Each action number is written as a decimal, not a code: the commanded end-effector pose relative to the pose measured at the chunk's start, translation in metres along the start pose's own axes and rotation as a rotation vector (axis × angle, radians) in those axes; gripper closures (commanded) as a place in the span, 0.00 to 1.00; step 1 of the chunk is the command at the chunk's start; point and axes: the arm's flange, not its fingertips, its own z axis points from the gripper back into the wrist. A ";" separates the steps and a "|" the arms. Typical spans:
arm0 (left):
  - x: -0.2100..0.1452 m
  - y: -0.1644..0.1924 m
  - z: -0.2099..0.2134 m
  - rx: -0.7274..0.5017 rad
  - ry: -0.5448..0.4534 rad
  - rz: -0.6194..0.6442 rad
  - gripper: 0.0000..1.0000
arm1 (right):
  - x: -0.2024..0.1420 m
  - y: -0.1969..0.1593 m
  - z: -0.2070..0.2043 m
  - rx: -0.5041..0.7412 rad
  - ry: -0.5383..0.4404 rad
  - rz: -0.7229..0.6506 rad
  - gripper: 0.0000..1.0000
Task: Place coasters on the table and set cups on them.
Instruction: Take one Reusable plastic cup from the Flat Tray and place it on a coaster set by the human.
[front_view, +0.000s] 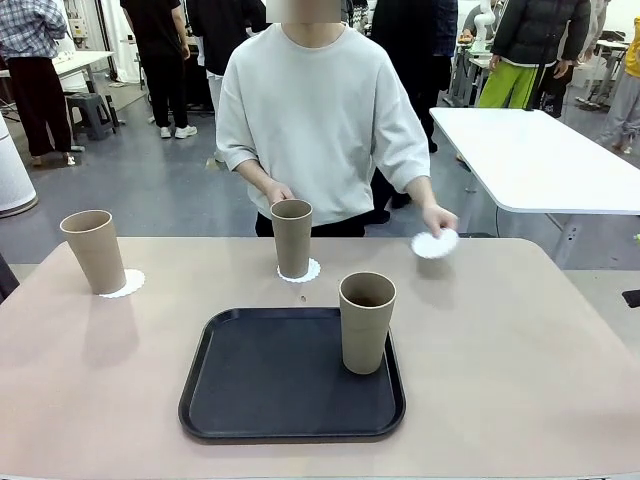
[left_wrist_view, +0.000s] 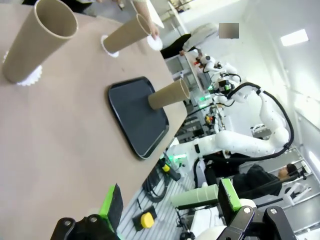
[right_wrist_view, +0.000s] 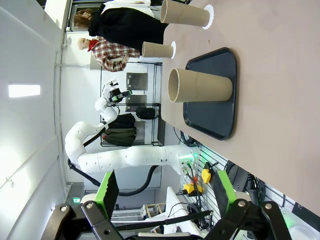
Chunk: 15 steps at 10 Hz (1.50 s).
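No readable text or labels

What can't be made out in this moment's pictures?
- Front view: whether the coaster in the person's hand touches the table; the angle hides any gap.
- Front view: whether the other hand touches the middle cup, which hides its fingertips.
- Front view: the speck by the middle coaster, too small to identify.
- Left wrist view: the left coaster, mostly under the left cup.

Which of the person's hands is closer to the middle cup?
Their right hand, just behind the middle cup; their left hand holds a coaster off to its side.
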 end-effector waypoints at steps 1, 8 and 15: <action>-0.001 0.000 0.004 0.003 -0.011 -0.003 0.00 | 0.001 0.000 0.000 0.008 -0.004 0.000 0.00; -0.001 0.000 0.004 0.003 -0.011 -0.003 0.00 | 0.001 0.000 0.000 0.008 -0.004 0.000 0.00; -0.001 0.000 0.004 0.003 -0.011 -0.003 0.00 | 0.040 0.092 -0.022 -0.637 -0.032 0.376 0.00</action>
